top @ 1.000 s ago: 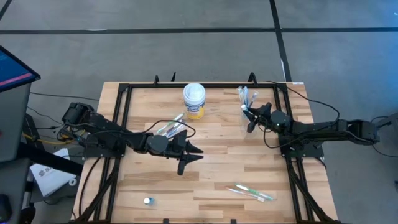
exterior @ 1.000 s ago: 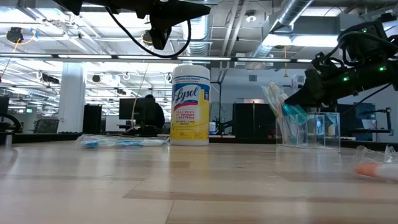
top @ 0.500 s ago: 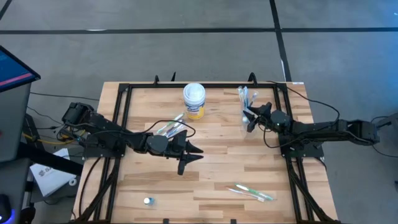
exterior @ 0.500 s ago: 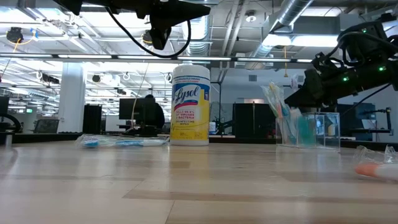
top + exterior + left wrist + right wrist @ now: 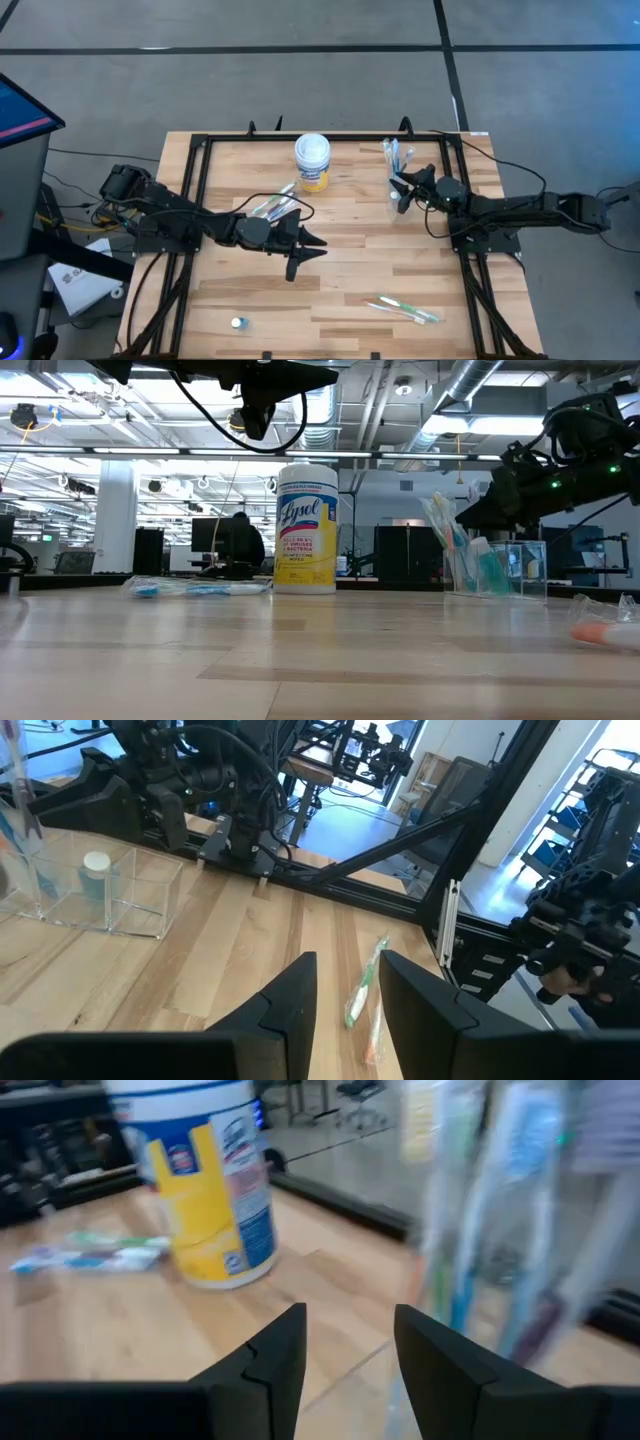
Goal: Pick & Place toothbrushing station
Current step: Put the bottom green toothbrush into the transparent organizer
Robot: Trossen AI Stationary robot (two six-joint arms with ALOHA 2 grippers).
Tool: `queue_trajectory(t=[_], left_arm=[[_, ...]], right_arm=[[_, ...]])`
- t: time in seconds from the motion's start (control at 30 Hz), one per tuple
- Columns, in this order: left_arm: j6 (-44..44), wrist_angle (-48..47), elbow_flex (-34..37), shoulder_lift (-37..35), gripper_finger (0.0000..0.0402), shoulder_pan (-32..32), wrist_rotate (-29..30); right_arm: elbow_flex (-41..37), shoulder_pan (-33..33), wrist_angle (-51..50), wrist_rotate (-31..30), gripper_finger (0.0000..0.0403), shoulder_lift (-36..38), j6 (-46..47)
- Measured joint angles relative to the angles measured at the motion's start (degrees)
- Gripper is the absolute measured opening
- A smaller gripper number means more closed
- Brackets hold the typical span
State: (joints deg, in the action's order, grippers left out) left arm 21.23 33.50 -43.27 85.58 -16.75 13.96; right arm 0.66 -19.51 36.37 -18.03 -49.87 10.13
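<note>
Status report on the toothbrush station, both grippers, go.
Right gripper open, empty, beside the clear cups with upright toothbrushes. Left gripper open, empty, mid-table. Packaged toothbrushes loose at the near edge. Canister stands clear.

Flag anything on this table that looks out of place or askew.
The toothbrushes are scattered: some stand in the clear holder at the far right, but wrapped ones lie loose near the front edge and beside the Lysol canister. A small cap-like piece sits alone at the front left.

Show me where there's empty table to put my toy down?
Bare wood lies between the left end effector and the wrapped toothbrushes, and near the small cap. It's crowded around the clear cups by the right end effector.
</note>
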Motion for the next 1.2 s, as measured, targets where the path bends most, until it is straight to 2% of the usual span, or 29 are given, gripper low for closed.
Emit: queue_trajectory(t=[0.17, 0.37, 0.63, 0.87, 1.2], left_arm=[[0.01, -0.02, 0.00, 0.00, 0.0106, 0.00, 0.00], [-0.01, -0.27, 0.00, 0.00, 0.0106, 0.00, -0.26], [-0.01, -0.33, -0.01, 0.00, 0.0106, 0.00, -0.22], [-0.01, -0.46, -0.02, 0.00, 0.0106, 0.00, -0.20], [-0.01, -0.50, -0.02, 0.00, 0.0106, 0.00, -0.15]], right_arm=[[2.43, 1.68, 0.09, 3.13, 0.0140, 0.00, -0.16], [4.24, 5.25, -0.82, 3.26, 0.0131, -0.02, -1.93], [8.21, 9.66, -7.11, 3.25, 0.0130, -0.02, -3.23], [12.58, 14.77, -16.62, 5.15, 0.0126, -0.02, -3.13], [20.01, 26.34, -36.38, 5.52, 0.0117, -0.02, 3.39]])
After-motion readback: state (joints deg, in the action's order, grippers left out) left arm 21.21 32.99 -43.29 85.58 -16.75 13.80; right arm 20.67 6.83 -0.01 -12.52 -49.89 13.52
